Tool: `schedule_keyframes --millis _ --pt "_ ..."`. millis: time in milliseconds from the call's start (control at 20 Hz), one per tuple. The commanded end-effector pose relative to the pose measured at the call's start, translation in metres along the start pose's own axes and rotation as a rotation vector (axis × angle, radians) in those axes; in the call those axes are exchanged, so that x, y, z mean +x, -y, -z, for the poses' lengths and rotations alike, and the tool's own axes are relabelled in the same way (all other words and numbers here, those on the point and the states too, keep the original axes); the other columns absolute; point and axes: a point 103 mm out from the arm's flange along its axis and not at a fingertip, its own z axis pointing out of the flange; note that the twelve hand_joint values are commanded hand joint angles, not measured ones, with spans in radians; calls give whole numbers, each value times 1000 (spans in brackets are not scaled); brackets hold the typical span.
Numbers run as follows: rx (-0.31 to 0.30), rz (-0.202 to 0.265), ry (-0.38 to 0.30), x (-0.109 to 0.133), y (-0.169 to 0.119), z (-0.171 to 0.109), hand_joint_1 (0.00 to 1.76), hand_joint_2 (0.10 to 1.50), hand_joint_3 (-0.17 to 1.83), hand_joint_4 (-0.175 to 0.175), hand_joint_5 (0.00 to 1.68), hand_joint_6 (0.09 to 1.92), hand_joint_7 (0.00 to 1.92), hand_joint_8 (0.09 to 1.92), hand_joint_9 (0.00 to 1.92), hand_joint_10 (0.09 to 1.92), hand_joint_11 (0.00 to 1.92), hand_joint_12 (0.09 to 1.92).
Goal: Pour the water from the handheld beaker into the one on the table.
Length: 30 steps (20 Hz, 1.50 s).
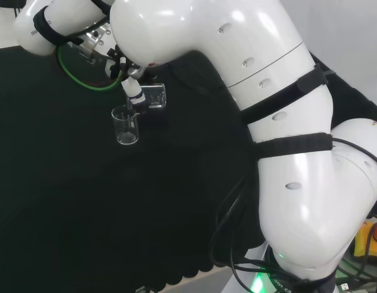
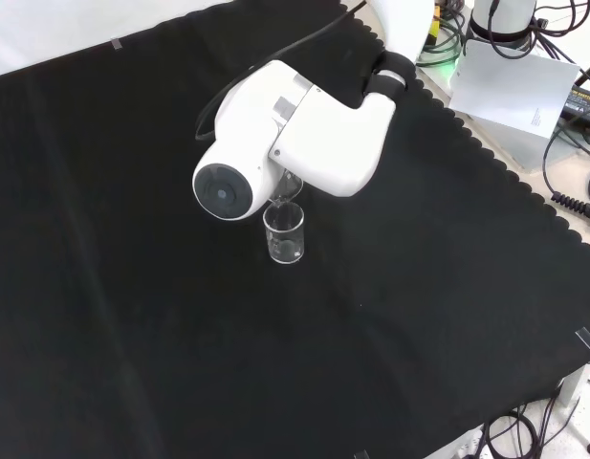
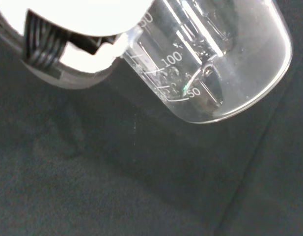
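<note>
The hand (image 1: 132, 86) is hanging over the black-clothed surface (image 2: 132, 287) with its fingers curled round a clear held beaker (image 1: 154, 96), which is lying tipped nearly on its side, mouth pointing down toward the standing beaker (image 1: 125, 126) just below and in front of the fingers. In the front view the standing beaker (image 2: 284, 234) is sitting upright right under the arm's big white link, and the tilted lip of the held one is just peeking out above its rim. From the wrist, the held beaker (image 3: 210, 64) is looking close and large, its printed scale showing and a little water and a few droplets clinging near the bottom; how much is left I cannot say for certain. This looks like the pour itself, well into the tilt. Both vessels look clear, thin-walled and light, likely slippery when wet and easy to crack or topple, so the grip belongs round the middle of the wall, away from the lip, and the lower beaker wants no knock from the rim above. The cloth is lying flat and dark with a scalloped edge on the side away from the hand; beyond it cables and a pale sheet are sitting at the room's edge, well apart from the work.
</note>
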Motion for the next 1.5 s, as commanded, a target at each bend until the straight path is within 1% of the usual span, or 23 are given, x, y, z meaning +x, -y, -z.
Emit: schedule_keyframes --millis 50,300,700,1500 --pt "23 -19 33 3 5 5 1126 708 620 109 1206 778 1596 162 1559 87 1169 858" --pt "37 -23 50 3 6 9 1126 708 622 109 1205 781 1596 165 1559 87 1170 856" --pt "32 -29 51 4 8 8 1126 707 624 109 1204 785 1595 168 1559 87 1171 854" --pt "36 -25 53 8 9 10 1125 706 628 110 1202 790 1594 174 1558 87 1173 852"
